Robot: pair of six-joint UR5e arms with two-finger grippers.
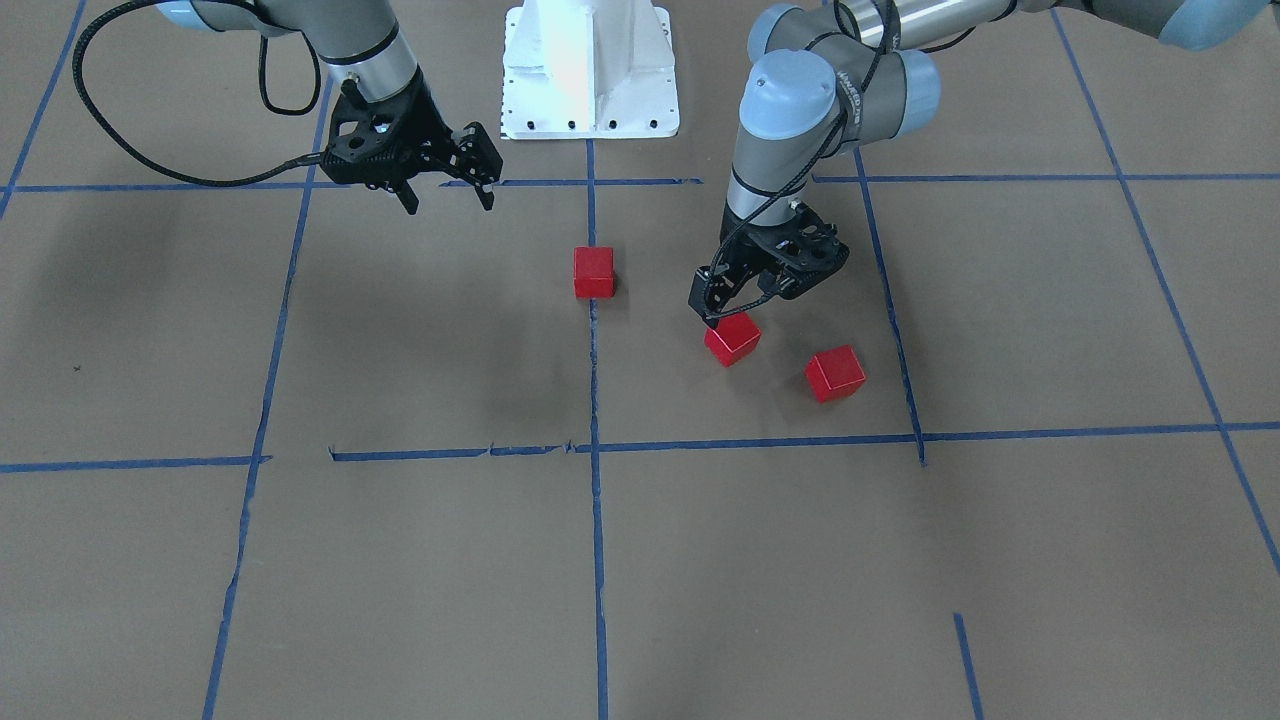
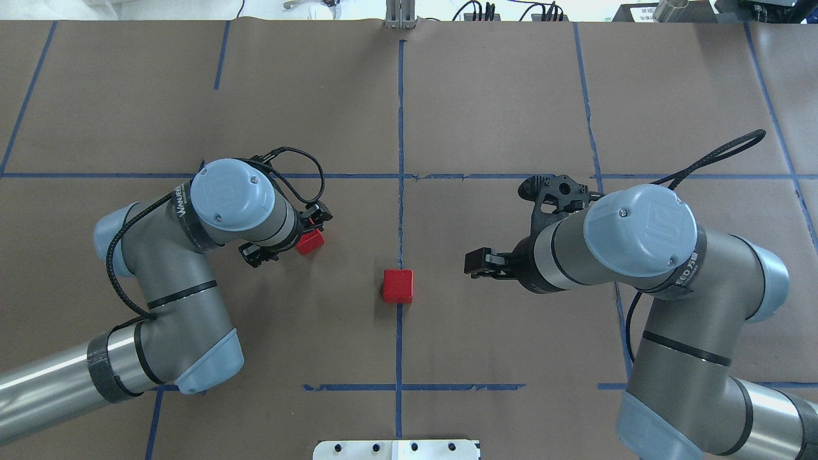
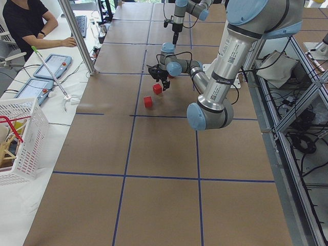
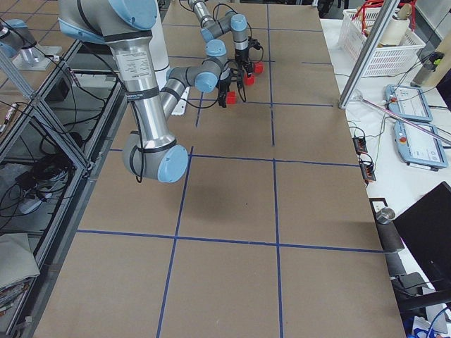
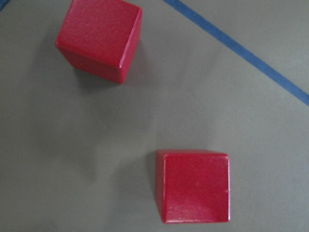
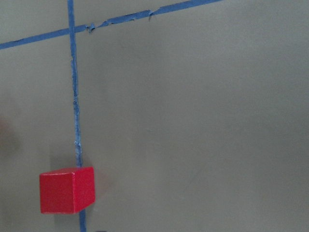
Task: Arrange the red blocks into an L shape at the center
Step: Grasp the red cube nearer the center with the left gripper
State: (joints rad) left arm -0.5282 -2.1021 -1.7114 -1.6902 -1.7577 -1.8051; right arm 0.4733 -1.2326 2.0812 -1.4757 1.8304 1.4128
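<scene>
Three red blocks lie on the brown paper centre patch. One block sits on the vertical blue tape line; it also shows in the overhead view and the right wrist view. My left gripper hangs open just above a second block, not touching it. The third block lies a little beyond it. The left wrist view shows both, the near block and the far block. My right gripper is open and empty, raised to the side of the line.
The white robot base stands at the table's robot side. Blue tape lines grid the paper. A metal post, a white basket and an operator are at the table's far side.
</scene>
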